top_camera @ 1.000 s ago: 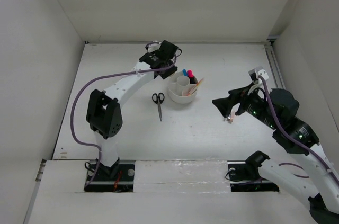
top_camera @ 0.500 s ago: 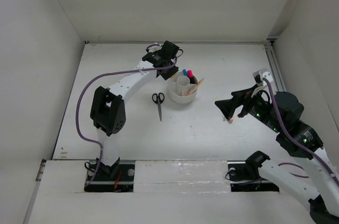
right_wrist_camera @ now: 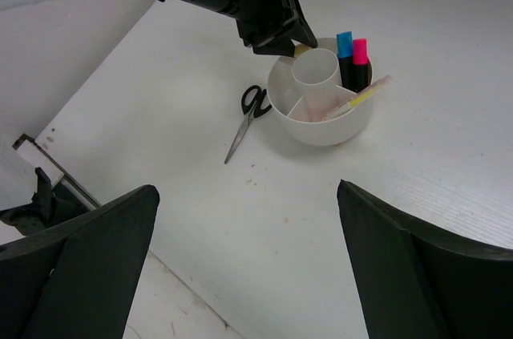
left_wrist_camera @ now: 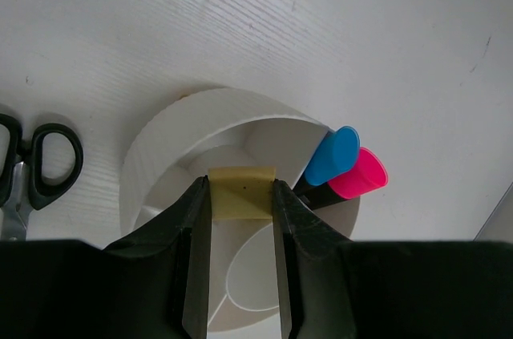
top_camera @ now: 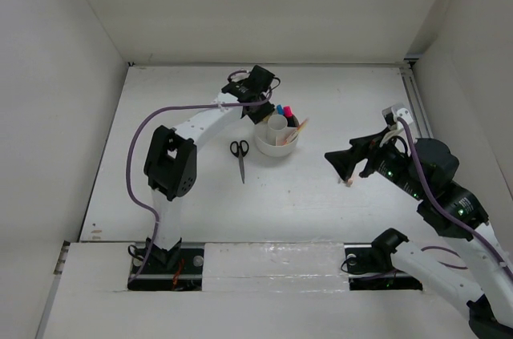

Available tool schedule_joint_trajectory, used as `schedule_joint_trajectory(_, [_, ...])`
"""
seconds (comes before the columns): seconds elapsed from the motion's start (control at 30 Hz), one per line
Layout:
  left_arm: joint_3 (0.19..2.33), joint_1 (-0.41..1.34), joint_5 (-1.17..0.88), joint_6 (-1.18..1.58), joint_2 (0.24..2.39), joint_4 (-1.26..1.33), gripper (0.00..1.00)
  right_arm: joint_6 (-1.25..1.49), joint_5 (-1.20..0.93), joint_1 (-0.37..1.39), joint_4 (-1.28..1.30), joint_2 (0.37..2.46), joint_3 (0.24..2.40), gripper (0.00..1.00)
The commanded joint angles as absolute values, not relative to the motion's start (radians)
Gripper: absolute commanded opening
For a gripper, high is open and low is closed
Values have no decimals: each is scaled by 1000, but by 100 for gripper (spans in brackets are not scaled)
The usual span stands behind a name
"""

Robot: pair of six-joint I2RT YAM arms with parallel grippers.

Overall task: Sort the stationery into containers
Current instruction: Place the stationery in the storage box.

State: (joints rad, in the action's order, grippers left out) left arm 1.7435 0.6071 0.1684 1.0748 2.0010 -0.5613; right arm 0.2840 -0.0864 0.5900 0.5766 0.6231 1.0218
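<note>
My left gripper (left_wrist_camera: 241,187) is shut on a tan eraser (left_wrist_camera: 241,192), held just above the round white organiser (left_wrist_camera: 160,155), over a back compartment beside the centre cup. In the top view the left gripper (top_camera: 262,106) reaches over the organiser's (top_camera: 276,149) far rim. Blue (left_wrist_camera: 333,155) and pink (left_wrist_camera: 358,175) capped highlighters stand in it, and thin pens (right_wrist_camera: 357,98) lean in a front compartment. Black-handled scissors (top_camera: 240,156) lie on the table to its left. My right gripper (top_camera: 341,161) hangs open and empty at the right, above a small pink eraser (top_camera: 348,182).
White walls enclose the table on the left, back and right. The left arm's purple cable (top_camera: 152,127) loops over the table's left side. A metal rail (top_camera: 415,106) runs along the right edge.
The left gripper with the tan eraser has edged right, over the organiser. The right gripper shifted slightly right early on, then stayed still.
</note>
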Motion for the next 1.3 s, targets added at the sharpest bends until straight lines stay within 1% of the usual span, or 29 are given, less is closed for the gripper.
schedule_joint_trajectory(0.0, [1764, 604, 163, 1065, 1990, -540, 0, 288, -91, 584, 539, 620, 1039, 99])
schedule_joint_trajectory(1.27, [1773, 604, 163, 1046, 2000, -529, 0, 288, -109, 584, 529, 620, 1029, 99])
